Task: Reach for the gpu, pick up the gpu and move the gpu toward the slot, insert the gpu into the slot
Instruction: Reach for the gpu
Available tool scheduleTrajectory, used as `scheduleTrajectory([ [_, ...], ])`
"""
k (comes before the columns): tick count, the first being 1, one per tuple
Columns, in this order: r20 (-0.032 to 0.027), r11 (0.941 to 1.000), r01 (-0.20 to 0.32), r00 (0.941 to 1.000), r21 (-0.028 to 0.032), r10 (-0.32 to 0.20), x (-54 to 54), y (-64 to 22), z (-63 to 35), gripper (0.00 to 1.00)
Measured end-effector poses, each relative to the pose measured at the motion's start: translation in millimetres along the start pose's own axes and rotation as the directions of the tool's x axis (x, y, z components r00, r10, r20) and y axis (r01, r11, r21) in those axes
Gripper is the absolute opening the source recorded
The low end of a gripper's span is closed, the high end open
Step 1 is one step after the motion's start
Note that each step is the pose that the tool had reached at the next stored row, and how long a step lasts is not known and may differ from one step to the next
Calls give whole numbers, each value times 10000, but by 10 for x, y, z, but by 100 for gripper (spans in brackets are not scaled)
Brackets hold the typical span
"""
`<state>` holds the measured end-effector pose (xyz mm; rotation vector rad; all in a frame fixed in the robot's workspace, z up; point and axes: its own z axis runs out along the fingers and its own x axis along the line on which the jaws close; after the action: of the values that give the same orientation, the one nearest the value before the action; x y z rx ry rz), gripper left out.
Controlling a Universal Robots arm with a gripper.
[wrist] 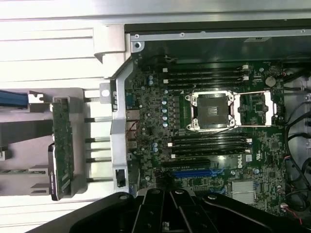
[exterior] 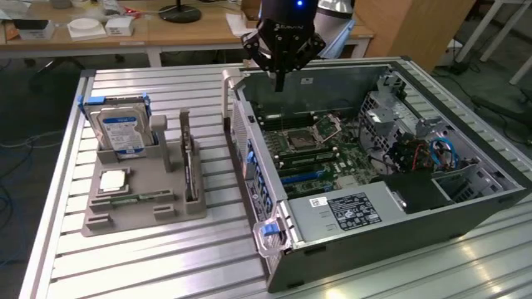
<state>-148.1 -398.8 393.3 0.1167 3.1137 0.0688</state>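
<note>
Outside, gpu (exterior: 190, 169) stands edge-on; wrist view shows its green face.

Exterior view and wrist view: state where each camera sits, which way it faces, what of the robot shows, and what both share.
Exterior view: off the arm, raised, looking down across the slatted table at the open computer case; the arm's end and shut pincer hang above the case's far edge.
Wrist view: on the wrist, looking straight down into the case at the motherboard; the pincer's dark body shows.
Shared: the CPU socket and the gpu standing in the grey holder beside the case.
</note>
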Motion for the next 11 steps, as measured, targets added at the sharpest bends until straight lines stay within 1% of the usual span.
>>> scheduleTrajectory([
  [11, 0, 10000, -1, 10000, -1, 1, 336, -25, -9, 10],
])
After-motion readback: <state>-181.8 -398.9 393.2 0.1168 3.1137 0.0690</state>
